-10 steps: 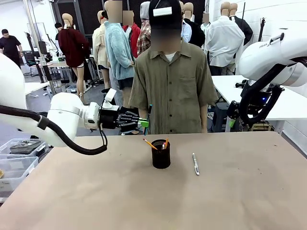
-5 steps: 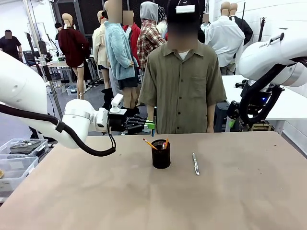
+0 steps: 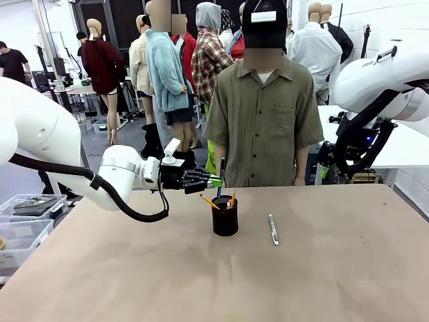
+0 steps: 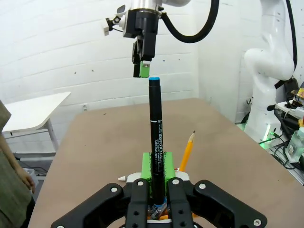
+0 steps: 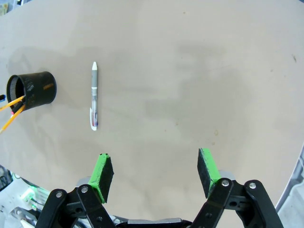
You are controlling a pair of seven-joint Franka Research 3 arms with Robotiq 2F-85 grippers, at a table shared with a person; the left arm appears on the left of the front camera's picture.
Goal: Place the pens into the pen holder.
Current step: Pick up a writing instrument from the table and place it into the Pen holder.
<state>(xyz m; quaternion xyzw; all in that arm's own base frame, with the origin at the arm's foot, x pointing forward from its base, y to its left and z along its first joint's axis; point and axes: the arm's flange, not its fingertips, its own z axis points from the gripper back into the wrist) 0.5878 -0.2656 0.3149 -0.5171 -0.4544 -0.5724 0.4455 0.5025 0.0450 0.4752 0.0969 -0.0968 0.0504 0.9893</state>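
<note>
My left gripper (image 3: 216, 181) is clamped on the black marker with a blue end (image 4: 155, 137), which stands upright just above the small black mesh pen holder (image 3: 225, 220). My right gripper (image 5: 154, 166) hangs high to the holder's right, fingers apart with nothing between them. The brown table (image 3: 120, 268) lies bare on the holder's near side and to its left. Its far edge, with a person behind it, runs close beyond the holder. I count one marker, one silver-grey pen (image 3: 273, 229) lying flat just right of the holder, and two orange pencils (image 3: 210, 201) leaning inside it.

Brown surface (image 3: 201, 282) under left pincer (image 3: 216, 182), person (image 3: 265, 121) in olive shirt just beyond it, clear bins (image 3: 27, 238) well behind its arm side.
</note>
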